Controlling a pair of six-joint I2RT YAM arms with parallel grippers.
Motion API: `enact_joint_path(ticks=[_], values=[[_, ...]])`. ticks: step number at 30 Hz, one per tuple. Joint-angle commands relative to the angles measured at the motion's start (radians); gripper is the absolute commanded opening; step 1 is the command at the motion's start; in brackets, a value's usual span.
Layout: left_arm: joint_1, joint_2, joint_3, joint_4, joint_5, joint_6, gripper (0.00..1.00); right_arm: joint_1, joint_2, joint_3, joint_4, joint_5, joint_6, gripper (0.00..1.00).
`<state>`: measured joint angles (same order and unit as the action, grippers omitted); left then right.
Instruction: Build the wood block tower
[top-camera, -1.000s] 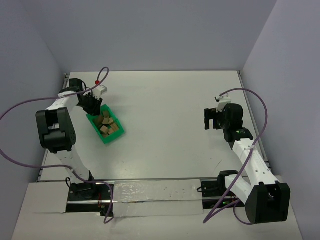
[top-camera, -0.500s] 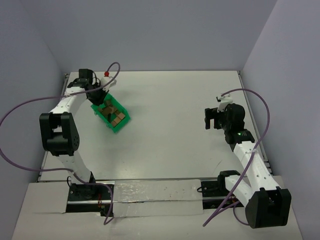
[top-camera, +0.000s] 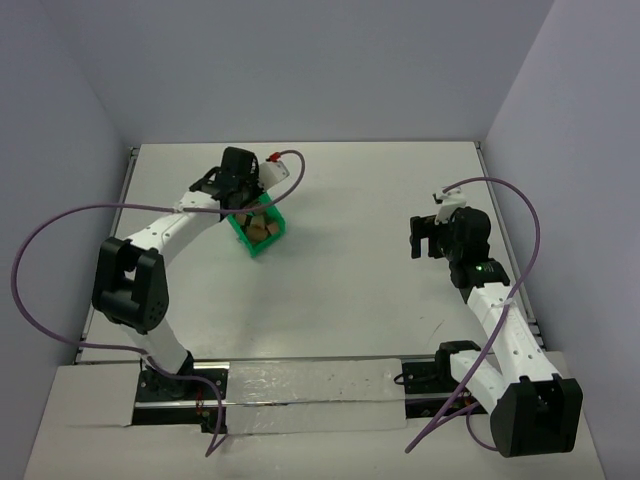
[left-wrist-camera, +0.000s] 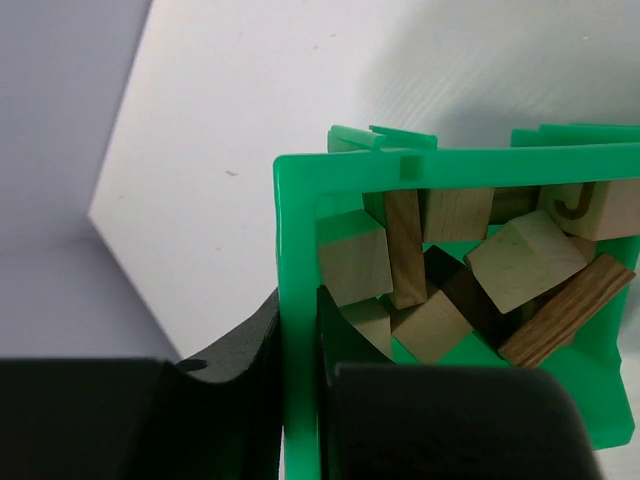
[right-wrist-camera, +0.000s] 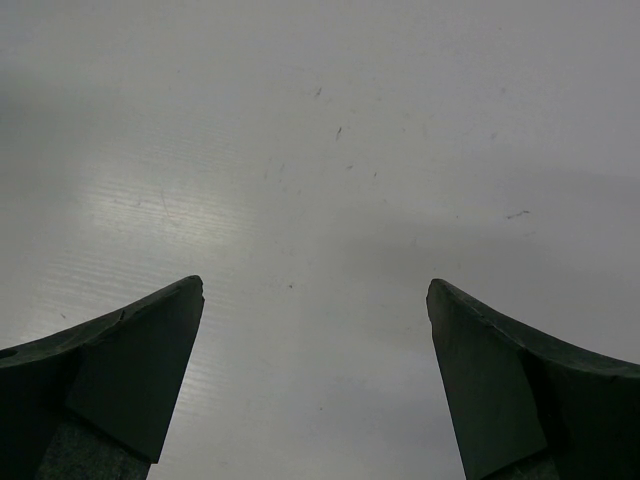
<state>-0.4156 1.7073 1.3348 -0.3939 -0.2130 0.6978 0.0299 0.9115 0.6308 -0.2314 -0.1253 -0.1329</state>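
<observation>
No wood block tower is in view. Several loose wooden blocks (left-wrist-camera: 520, 265), light tan with a few dark brown, lie jumbled in a green plastic bin (left-wrist-camera: 297, 220). My left gripper (left-wrist-camera: 298, 300) is shut on the bin's side wall, one finger (left-wrist-camera: 250, 340) outside and the other inside against the blocks. From above, the bin (top-camera: 250, 243) sits under the left gripper (top-camera: 243, 205), left of the table's middle and towards the back. My right gripper (top-camera: 420, 238) hovers at the right, open, with only bare table between its fingertips (right-wrist-camera: 160, 340).
The white table (top-camera: 350, 290) is walled by lilac panels at the back and both sides. Purple cables loop off both arms. A metal rail (top-camera: 300, 385) runs along the near edge between the arm bases.
The left gripper closed on the bin's wall and swung the bin from further left rightwards towards the table's middle. The right arm stayed put.
</observation>
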Motion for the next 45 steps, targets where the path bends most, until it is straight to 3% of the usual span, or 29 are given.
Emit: enact_joint_path(ticks=[1,8,18,32,45], values=[[-0.071,-0.026,-0.034,0.273,-0.241,0.047,0.00,-0.008,0.003,0.044,0.010,-0.002,-0.007,1.00],[-0.216,-0.038,-0.200,0.621,-0.477,0.225,0.00,-0.008,-0.005,0.043,0.018,0.016,-0.007,1.00],[-0.335,-0.065,-0.338,0.942,-0.616,0.483,0.00,-0.010,-0.009,0.044,0.024,0.034,-0.003,1.00],[-0.476,-0.016,-0.475,1.338,-0.683,0.780,0.00,-0.010,-0.019,0.044,0.015,0.032,-0.003,1.00],[-0.535,0.072,-0.524,1.578,-0.695,0.933,0.00,-0.012,-0.010,0.046,0.017,0.035,-0.005,1.00]])
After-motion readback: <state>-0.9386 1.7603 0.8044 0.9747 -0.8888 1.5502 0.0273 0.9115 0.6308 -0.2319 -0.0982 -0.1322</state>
